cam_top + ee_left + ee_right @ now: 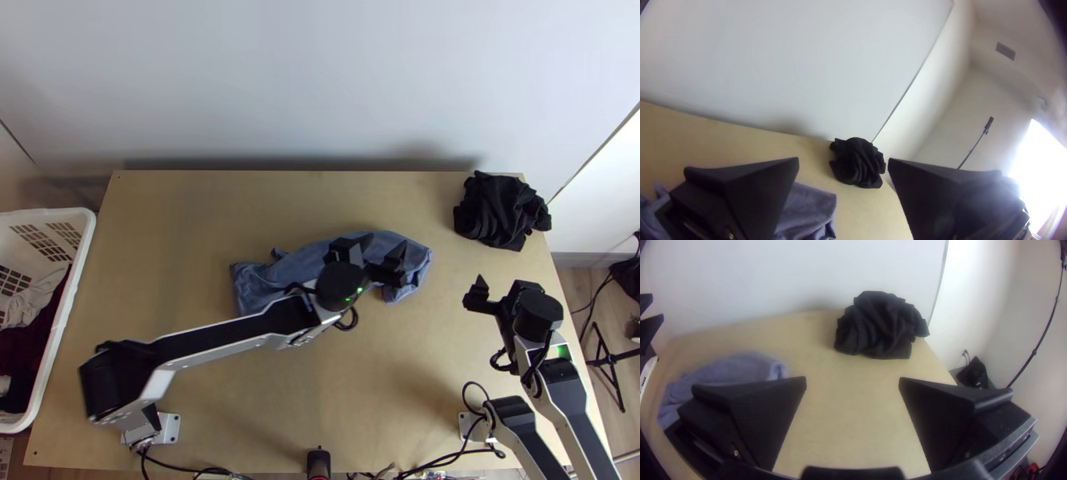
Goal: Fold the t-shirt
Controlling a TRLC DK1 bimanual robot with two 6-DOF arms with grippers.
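Note:
A blue-grey t-shirt (276, 276) lies bunched in a long, uneven heap across the middle of the table. Over its right part in the top view is my left gripper (386, 246), open and holding nothing. In the left wrist view the fingers of my left gripper (843, 162) stand wide apart, with some of the shirt (807, 209) beyond one finger. My right gripper (496, 290) is to the right of the shirt, near the table's right side. The right wrist view shows my right gripper (852, 382) open, the shirt (735, 369) off to one side and apart from it.
A bunched black cloth (500, 210) lies at the table's far right corner. A white laundry basket (60, 320) with clothes stands off the left edge. Cables (448, 458) run along the near edge. Bare tabletop (184, 212) extends to the left of the shirt.

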